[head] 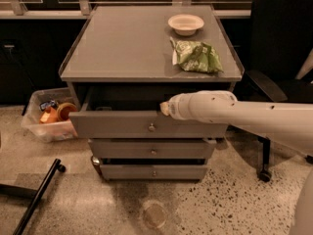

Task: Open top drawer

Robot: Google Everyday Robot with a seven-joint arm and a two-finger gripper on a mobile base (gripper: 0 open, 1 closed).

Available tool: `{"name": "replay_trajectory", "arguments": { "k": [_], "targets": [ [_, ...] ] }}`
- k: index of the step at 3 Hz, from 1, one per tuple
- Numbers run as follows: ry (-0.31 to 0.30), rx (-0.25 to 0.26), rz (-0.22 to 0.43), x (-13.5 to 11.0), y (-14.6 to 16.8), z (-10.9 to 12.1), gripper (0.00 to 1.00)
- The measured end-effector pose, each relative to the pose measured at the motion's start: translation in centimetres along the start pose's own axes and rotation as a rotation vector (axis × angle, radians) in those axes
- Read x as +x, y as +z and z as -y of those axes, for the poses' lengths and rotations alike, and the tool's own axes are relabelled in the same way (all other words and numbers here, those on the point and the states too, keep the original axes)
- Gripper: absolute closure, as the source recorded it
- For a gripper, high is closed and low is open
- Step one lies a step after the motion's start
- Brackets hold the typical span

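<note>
The top drawer [117,124] is the widest grey front of the three, with a small round metal knob [151,128] at its centre. It stands pulled partly out of the grey cabinet [142,48], with a dark gap behind its front panel. My white arm reaches in from the right. My gripper [164,109] is at the drawer's top edge, just above and right of the knob, and is mostly hidden by the arm's end.
Two shorter grey drawers [152,151] sit shut below. A white bowl [186,23] and a green bag [196,57] lie on the cabinet top. A clear bin [46,119] stands on the floor at left, a black chair [279,58] at right, and a black bar [36,199] at lower left.
</note>
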State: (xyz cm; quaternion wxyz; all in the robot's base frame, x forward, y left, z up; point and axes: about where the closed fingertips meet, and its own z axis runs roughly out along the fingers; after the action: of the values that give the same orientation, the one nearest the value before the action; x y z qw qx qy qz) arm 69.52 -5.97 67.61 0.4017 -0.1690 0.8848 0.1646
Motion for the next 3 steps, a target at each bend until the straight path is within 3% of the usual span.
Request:
{"name": "replay_trajectory", "arguments": {
  "k": [1, 2, 3],
  "targets": [
    [-0.047, -0.004, -0.020, 0.5, -1.3, -0.4, 1.00],
    [-0.103, -0.016, -0.083, 1.7, -2.3, -0.9, 1.00],
    [-0.103, -0.016, -0.083, 1.7, -2.2, -0.9, 1.00]
  ]
}}
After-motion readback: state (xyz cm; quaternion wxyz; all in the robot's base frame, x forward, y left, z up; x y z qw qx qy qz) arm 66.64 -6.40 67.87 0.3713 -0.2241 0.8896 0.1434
